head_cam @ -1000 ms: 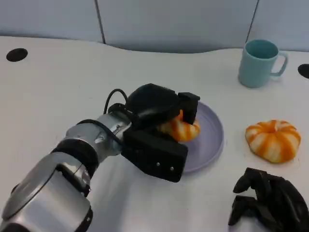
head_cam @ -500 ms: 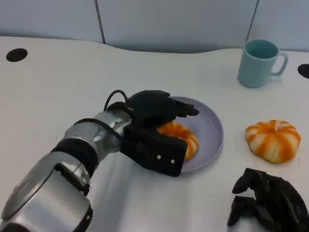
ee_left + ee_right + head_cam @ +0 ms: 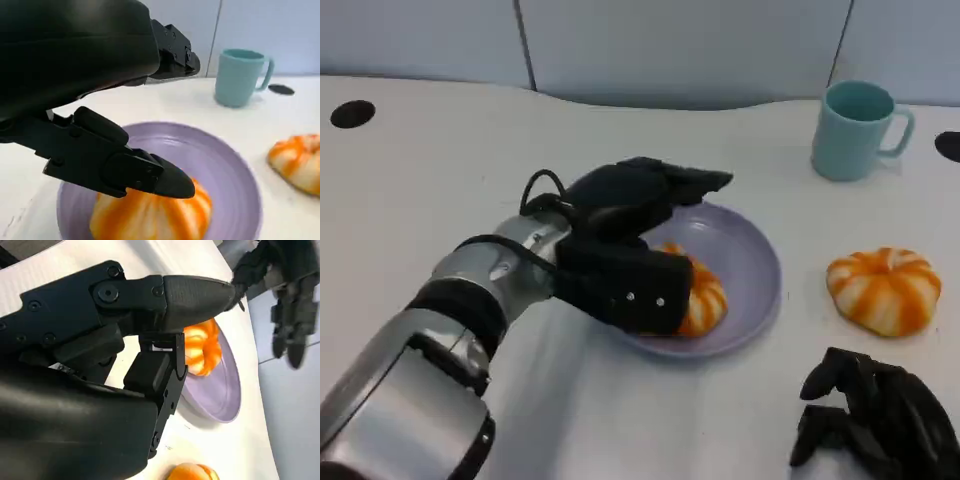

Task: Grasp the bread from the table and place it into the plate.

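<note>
Bread point(image 3: 700, 296) sitting in plate point(image 3: 752, 262), near left rim. Left hand point(image 3: 630, 235) hovering above, fingers spread, gripping nothing, likely releasing. Right hand point(image 3: 875, 410) resting on table, fingers curled, empty. Second bread point(image 3: 883, 288) lying outside plate.

White table point(image 3: 440, 150) fills most of the frame, its far edge curving across the top. Pale grey-blue wall panels point(image 3: 680, 45) behind, split by dark vertical seams. Black round holes in the tabletop at upper left point(image 3: 352, 113) and right edge point(image 3: 949, 146). Light even, soft shadows.
</note>
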Robot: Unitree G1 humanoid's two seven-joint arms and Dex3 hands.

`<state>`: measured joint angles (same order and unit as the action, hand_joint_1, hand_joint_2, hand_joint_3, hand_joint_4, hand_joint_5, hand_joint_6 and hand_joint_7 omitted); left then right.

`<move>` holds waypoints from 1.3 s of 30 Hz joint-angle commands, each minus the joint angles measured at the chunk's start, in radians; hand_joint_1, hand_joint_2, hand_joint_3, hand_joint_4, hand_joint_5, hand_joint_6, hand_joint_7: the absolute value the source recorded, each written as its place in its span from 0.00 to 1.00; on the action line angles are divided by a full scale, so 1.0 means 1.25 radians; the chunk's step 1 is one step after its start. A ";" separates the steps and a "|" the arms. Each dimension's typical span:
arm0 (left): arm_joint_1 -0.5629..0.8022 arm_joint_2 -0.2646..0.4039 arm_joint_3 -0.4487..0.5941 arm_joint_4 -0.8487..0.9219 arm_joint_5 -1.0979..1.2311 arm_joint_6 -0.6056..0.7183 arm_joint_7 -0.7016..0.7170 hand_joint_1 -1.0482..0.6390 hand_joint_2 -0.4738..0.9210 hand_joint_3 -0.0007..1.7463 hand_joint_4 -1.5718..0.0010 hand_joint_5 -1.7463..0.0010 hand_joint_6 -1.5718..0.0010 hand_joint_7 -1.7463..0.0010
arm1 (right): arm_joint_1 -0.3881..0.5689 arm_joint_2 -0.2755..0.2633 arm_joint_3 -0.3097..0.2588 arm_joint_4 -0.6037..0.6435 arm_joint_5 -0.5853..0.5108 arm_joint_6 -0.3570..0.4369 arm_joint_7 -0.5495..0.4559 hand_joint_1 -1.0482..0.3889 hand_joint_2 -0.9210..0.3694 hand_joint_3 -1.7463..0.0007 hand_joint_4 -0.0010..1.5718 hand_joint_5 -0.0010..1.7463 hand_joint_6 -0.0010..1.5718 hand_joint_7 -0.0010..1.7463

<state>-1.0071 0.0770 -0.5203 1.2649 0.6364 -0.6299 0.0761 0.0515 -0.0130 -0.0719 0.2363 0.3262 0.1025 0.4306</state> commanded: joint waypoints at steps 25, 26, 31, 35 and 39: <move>0.525 -0.079 0.512 -0.491 -0.878 0.223 -0.626 0.24 1.00 0.07 0.59 0.58 0.54 0.92 | -0.002 -0.012 -0.009 0.017 0.006 0.000 0.010 0.44 0.00 0.73 0.77 0.63 0.72 0.57; 0.541 -0.080 0.517 -0.517 -0.892 0.252 -0.627 0.26 1.00 0.06 0.57 0.56 0.51 0.91 | -0.002 -0.012 -0.009 0.018 0.005 0.000 0.010 0.44 0.00 0.73 0.77 0.63 0.72 0.57; 0.638 -0.092 0.538 -0.658 -0.946 0.398 -0.581 0.33 1.00 0.06 0.48 0.53 0.42 0.88 | -0.003 -0.009 -0.009 0.017 0.004 0.005 0.007 0.44 0.00 0.73 0.78 0.62 0.73 0.57; 0.696 -0.089 0.554 -0.719 -0.974 0.503 -0.550 0.34 1.00 0.08 0.48 0.52 0.40 0.87 | -0.007 -0.007 -0.008 0.023 0.001 -0.001 0.009 0.43 0.00 0.75 0.78 0.62 0.72 0.57; 0.738 -0.100 0.568 -0.759 -0.961 0.553 -0.467 0.37 0.96 0.19 0.44 0.44 0.42 0.75 | -0.010 -0.006 -0.009 0.030 0.002 -0.008 0.014 0.43 0.00 0.75 0.78 0.61 0.73 0.57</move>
<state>-0.1152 -0.0486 0.1708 0.3551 -0.5731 0.0328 -0.5655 0.0404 -0.0116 -0.0757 0.2554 0.3257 0.0972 0.4445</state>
